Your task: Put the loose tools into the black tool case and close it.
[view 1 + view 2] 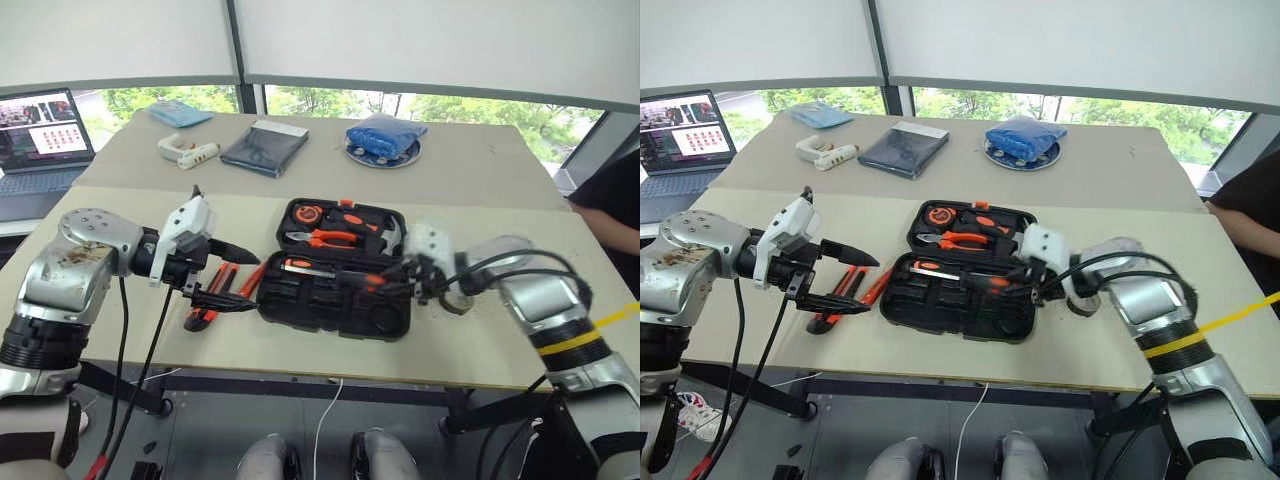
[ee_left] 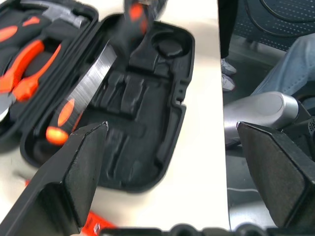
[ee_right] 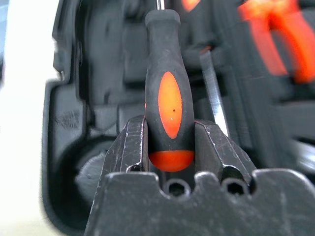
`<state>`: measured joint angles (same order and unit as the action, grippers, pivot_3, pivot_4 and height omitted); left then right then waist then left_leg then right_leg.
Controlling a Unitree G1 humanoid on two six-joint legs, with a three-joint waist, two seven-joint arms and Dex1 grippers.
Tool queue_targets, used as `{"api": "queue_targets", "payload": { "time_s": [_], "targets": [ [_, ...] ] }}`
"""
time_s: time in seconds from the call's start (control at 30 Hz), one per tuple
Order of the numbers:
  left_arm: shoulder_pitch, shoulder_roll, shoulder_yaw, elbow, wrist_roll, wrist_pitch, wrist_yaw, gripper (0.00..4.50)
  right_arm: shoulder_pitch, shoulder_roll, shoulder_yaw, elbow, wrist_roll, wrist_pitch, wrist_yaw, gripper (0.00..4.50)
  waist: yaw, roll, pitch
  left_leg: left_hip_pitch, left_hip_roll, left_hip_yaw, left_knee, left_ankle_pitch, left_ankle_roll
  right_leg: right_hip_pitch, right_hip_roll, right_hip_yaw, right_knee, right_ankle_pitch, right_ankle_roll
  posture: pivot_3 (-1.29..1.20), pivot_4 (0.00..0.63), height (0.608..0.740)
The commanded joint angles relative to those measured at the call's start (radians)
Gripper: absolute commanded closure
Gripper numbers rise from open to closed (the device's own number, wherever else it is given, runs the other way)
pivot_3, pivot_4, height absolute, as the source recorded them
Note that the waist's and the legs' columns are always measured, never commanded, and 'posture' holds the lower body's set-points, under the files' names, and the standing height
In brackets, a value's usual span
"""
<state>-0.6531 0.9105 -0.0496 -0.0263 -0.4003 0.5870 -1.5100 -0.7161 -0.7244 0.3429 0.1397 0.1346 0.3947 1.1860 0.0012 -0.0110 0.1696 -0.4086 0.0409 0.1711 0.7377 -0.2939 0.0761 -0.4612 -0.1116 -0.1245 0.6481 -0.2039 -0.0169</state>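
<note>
Screwdriver clamped in right gripper over black tool case (left gripper wide apart)

- We see an office-like test room or lab: two plain beige desks stand pushed together under a wide window with white roller blinds.
- We note an open laptop at the side, cables hanging off the desk edge, and a seated person nearby.
</note>
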Motion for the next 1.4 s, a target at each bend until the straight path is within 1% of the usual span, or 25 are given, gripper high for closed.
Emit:
{"api": "queue_targets", "payload": {
  "time_s": [0.03,0.1,0.23,0.47,0.53,0.57,0.67,0.7,0.77,0.8,0.87,0.9,0.97,1.03,1.1,1.3,1.4],
  "targets": [
    [0.007,0.026,0.038,-0.033,-0.026,-0.011,0.011,0.0,-0.036,-0.01,-0.009,0.047,-0.064,-0.081,-0.012,3.53,-0.001,0.0,0.0,0.0,-0.001,0.0,0.0,0.0,0.0,0.0,-0.001,0.0,0.0,0.0,0.001,0.0,0.15,0.718],
    [0.014,0.033,0.042,-0.031,-0.025,-0.018,0.013,0.0,-0.031,-0.016,-0.004,0.051,-0.073,-0.105,0.014,3.53,-0.002,0.0,0.0,0.001,-0.001,0.0,0.0,0.0,0.0,0.001,0.0,0.001,0.0,0.0,0.001,0.0,0.15,0.718],
    [0.017,0.03,0.042,-0.035,-0.025,-0.019,0.027,0.0,-0.033,0.003,-0.013,0.069,-0.087,-0.094,0.003,3.53,-0.01,0.0,0.0,0.002,-0.001,0.0,-0.001,0.0,0.0,0.001,0.001,0.001,0.001,-0.001,0.001,0.0,0.15,0.718],
    [0.005,0.026,0.033,-0.033,-0.028,-0.025,0.04,0.0,-0.026,-0.007,-0.019,0.079,-0.094,-0.105,0.038,3.53,-0.015,0.0,0.0,0.003,0.0,0.0,-0.001,0.0,0.0,0.001,0.001,0.001,0.001,-0.001,0.001,0.0,0.15,0.718],
    [-0.003,0.024,0.029,-0.024,-0.026,-0.033,0.042,0.0,-0.037,0.009,-0.037,0.062,-0.066,-0.066,0.037,2.52,-0.015,0.0,0.0,0.002,0.0,0.0,-0.001,0.0,0.0,0.001,0.001,0.001,0.001,-0.001,0.001,0.0,0.15,0.718],
    [-0.004,0.024,0.028,-0.021,-0.025,-0.035,0.042,0.0,-0.041,0.017,-0.044,0.055,-0.057,-0.053,0.035,2.29,-0.015,0.0,0.0,0.002,0.0,0.0,-0.001,0.0,0.0,0.001,0.001,0.001,0.001,-0.001,0.001,0.0,0.15,0.718],
    [-0.012,0.018,0.02,-0.012,-0.02,-0.043,0.042,0.0,-0.08,0.073,-0.088,0.035,-0.004,0.034,0.0,1.3,-0.016,0.0,0.0,0.002,0.0,0.0,-0.001,0.0,0.0,0.001,0.001,0.001,0.001,-0.001,0.001,0.0,0.15,0.718],
    [-0.016,0.016,0.016,-0.009,-0.018,-0.046,0.042,0.0,-0.09,0.09,-0.1,0.033,0.007,0.052,-0.006,1.08,-0.019,0.0,0.0,0.002,0.0,0.0,-0.001,0.0,0.0,0.001,0.002,0.001,0.001,-0.001,0.0,0.0,0.15,0.718],
    [-0.023,0.013,0.01,0.0,-0.014,-0.053,0.041,0.0,-0.101,0.109,-0.108,0.034,0.016,0.077,-0.014,1.08,-0.02,0.0,0.0,0.003,0.001,0.0,-0.001,0.0,-0.001,0.001,0.003,0.001,0.001,0.0,0.0,0.0,0.15,0.718],
    [-0.026,0.011,0.007,0.004,-0.013,-0.056,0.041,0.0,-0.104,0.116,-0.109,0.035,0.016,0.083,-0.018,1.44,-0.019,0.0,0.0,0.002,0.001,0.0,-0.001,0.0,-0.001,0.001,0.003,0.001,0.001,0.0,0.0,0.0,0.15,0.718],
    [-0.033,0.007,0.001,0.013,-0.009,-0.064,0.041,0.0,-0.107,0.129,-0.103,0.036,0.017,0.089,-0.023,1.96,-0.019,0.0,0.0,0.002,0.001,0.0,-0.001,0.0,-0.001,0.001,0.003,0.001,0.001,0.0,0.0,0.0,0.15,0.718],
    [-0.037,0.006,-0.001,0.016,-0.007,-0.067,0.041,0.0,-0.106,0.136,-0.098,0.04,0.014,0.087,-0.026,2.39,-0.018,0.0,0.0,0.003,0.001,0.0,-0.001,0.0,-0.001,0.001,0.003,0.001,0.001,0.0,0.0,0.0,0.15,0.718],
    [-0.042,0.003,-0.005,0.022,-0.006,-0.073,0.042,0.0,-0.107,0.153,-0.087,0.055,0.004,0.084,-0.039,3.11,-0.016,0.0,0.0,0.002,0.001,0.0,-0.001,0.0,-0.001,0.001,0.003,0.001,0.001,0.0,0.0,0.0,0.15,0.718],
    [-0.047,0.001,-0.009,0.029,-0.004,-0.078,0.041,0.0,-0.106,0.169,-0.071,0.076,-0.016,0.072,-0.054,3.67,-0.016,0.0,0.0,0.002,0.001,0.0,-0.001,0.0,-0.001,0.001,0.003,0.001,0.001,0.0,0.0,0.0,0.15,0.718],
    [-0.051,-0.002,-0.011,0.036,0.0,-0.084,0.039,0.0,-0.1,0.178,-0.04,0.103,-0.054,0.042,-0.065,4.42,-0.017,0.0,0.0,0.002,0.001,0.0,-0.001,0.0,-0.001,0.001,0.003,0.001,0.001,0.0,0.0,0.0,0.15,0.718],
    [-0.062,-0.012,-0.016,0.054,0.01,-0.096,0.04,0.0,-0.068,0.211,0.038,0.19,-0.156,-0.014,-0.119,4.46,-0.019,0.0,0.0,0.003,0.001,0.001,-0.001,0.0,-0.001,0.001,0.003,0.001,0.001,-0.001,0.0,0.0,0.15,0.718],
    [-0.048,-0.009,-0.018,0.068,0.023,-0.108,0.047,0.0,-0.032,0.214,0.06,0.186,-0.182,-0.03,-0.125,4.46,-0.02,0.0,-0.001,0.005,0.001,0.001,-0.002,0.0,-0.001,0.002,0.003,0.001,0.001,-0.001,0.0,0.0,0.15,0.718]
  ]
}}
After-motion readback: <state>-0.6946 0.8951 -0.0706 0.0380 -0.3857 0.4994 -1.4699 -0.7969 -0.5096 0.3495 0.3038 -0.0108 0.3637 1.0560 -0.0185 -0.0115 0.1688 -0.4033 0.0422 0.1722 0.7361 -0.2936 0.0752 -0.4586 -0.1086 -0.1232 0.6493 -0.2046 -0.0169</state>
